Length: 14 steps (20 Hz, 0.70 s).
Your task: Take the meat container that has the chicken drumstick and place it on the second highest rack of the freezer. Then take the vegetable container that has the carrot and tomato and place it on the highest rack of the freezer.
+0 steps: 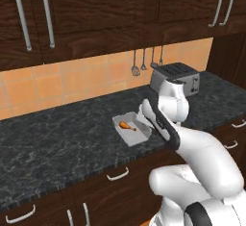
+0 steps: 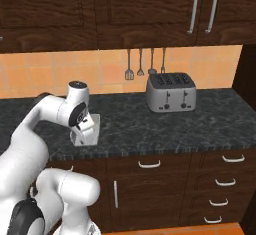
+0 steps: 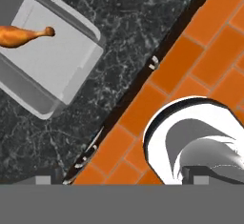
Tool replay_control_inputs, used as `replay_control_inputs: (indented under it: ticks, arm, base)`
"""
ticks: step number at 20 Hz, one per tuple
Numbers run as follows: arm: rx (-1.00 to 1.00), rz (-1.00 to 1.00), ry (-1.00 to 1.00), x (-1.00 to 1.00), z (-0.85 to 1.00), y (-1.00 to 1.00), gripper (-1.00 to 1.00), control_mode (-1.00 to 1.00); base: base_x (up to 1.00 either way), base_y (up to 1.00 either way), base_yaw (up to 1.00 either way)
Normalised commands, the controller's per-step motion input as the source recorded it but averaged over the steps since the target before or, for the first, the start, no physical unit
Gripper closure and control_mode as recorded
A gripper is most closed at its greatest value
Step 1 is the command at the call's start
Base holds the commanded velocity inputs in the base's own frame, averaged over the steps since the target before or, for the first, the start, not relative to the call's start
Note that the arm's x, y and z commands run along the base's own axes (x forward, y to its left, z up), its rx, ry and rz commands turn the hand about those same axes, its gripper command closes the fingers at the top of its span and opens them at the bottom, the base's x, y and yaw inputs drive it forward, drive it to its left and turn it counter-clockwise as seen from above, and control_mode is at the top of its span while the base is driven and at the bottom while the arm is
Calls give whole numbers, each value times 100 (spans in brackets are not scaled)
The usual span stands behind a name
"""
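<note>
left base view: the white arm is bending over the front of the dark marble bench (image 1: 57,143), its gripper (image 1: 144,110) hanging just beside the grey meat container (image 1: 126,134), jaws spread wide and gripping nothing. the chicken drumstick (image 1: 127,125) is lying alone inside that container, near the bench's front edge. farther back, a silver toaster (image 1: 175,78) is standing against the orange tiled wall, utensils (image 1: 139,62) hanging above it.

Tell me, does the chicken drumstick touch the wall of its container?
Apart. In the hand view the drumstick lies on the floor of the container, with bare grey floor between it and the walls.
</note>
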Motion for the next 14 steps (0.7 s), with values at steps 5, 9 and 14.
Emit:
replay_control_inputs:
  ticks: [5, 9, 14]
  arm:
    - [0, -7, 16, 41, -49, 39, -100, -100]
    - [0, -10, 10, 34, -43, 28, -100, -100]
    - [0, -16, -1, -1, -31, 14, -100, -100]
  base:
    - [0, 0, 0]
    - [0, 0, 0]
    - [0, 0, 0]
